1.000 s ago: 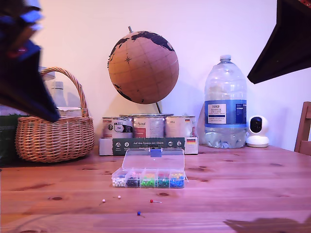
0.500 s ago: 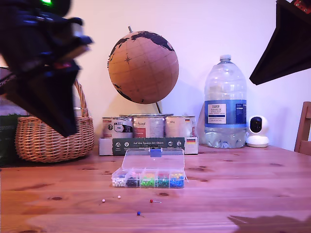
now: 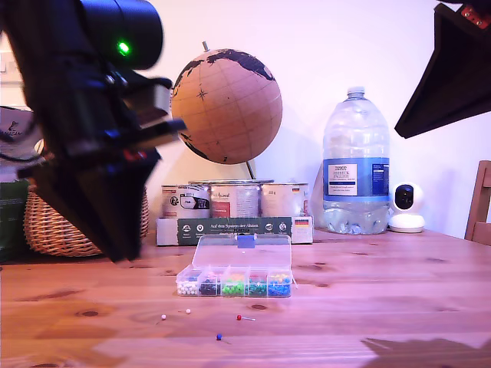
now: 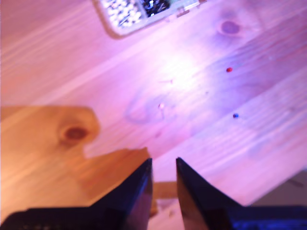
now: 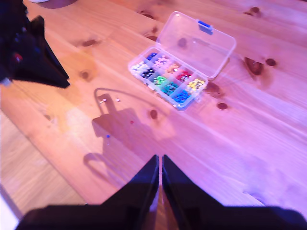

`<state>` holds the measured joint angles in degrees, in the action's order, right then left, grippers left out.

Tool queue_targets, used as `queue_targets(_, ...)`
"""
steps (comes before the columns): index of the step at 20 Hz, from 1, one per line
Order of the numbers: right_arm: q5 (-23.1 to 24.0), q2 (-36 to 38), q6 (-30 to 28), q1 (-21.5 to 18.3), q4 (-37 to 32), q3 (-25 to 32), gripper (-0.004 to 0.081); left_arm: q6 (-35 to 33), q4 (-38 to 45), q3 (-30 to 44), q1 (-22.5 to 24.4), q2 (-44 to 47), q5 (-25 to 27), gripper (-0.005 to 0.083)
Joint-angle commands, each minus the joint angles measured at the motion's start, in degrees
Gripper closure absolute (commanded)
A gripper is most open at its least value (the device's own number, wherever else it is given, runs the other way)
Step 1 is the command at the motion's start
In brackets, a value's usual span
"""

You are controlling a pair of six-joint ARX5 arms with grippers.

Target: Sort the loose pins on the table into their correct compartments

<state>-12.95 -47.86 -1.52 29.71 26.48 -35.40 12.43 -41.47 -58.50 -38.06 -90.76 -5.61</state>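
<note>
The clear box (image 3: 235, 270) is set open on the table (image 3: 383, 307), lid tipped back so its colour-sorted compartments (image 5: 168, 79) can be reached from above. Four ball-headed pins (image 3: 219, 336), pink, white, red and blue, lie scattered just before it. My first gripper (image 4: 163, 175) is held above them, narrowly parted and empty; my second gripper (image 5: 160, 167) is nearly closed, carrying nothing.
</note>
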Motion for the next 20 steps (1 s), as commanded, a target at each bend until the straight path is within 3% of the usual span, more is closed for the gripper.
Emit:
queue_targets(1, 0.02, -0.26, -0.02, 0.24, -0.5, 0.81, 0.0783, 1.14, 0.46, -1.42, -0.61, -2.82, 0.11, 0.064)
queue_targets(7, 0.02, -0.26, -0.02, 0.24, -0.5, 0.81, 0.0783, 1.14, 2.27, -3.72, -1.49, -6.43, -4.37, 0.064)
queue_targets(11, 0.09, -0.26, 0.0, 0.22, -0.46, 0.81, 0.0783, 1.79, 7.87, -3.72, -1.16, -6.38, -7.67, 0.0641)
queue_targets(14, 0.07, -0.26, 0.02, 0.22, -0.44, 0.81, 0.0783, 0.68, 10.32, -3.76, -0.76, -6.32, -7.69, 0.0641)
queue_targets(16, 0.07, -0.26, 0.02, 0.22, -0.5, 0.81, 0.0783, 0.66, 9.01, -3.76, -0.79, -6.32, -8.26, 0.0647)
queue_targets(20, 0.07, -0.26, 0.02, 0.22, -0.48, 0.81, 0.0783, 1.51, 2.43, -3.78, -1.29, -6.34, -8.52, 0.0762)
